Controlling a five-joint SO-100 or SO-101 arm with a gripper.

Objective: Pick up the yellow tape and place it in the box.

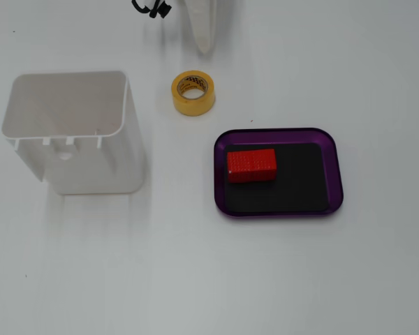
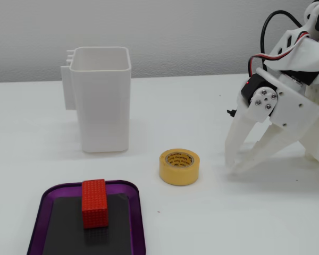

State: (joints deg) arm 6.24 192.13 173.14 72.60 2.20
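We judge the task barely begun: the yellow tape (image 2: 179, 166) lies flat on the white table (image 2: 212, 223), its hole facing straight up, so no long axis matters. It sits between the white container (image 2: 102, 106) and our gripper (image 2: 235, 167), apart from both. Our fingers are shut and hold nothing. The purple box (image 1: 335, 167) holds only a red block (image 1: 251, 165). Grasping, lifting and placing all remain.

I see the yellow tape (image 1: 193, 93) (image 2: 179, 167) lying flat, core up, just beyond the box (image 1: 335, 167) (image 2: 140, 223): a shallow purple tray, black floor, on the table.
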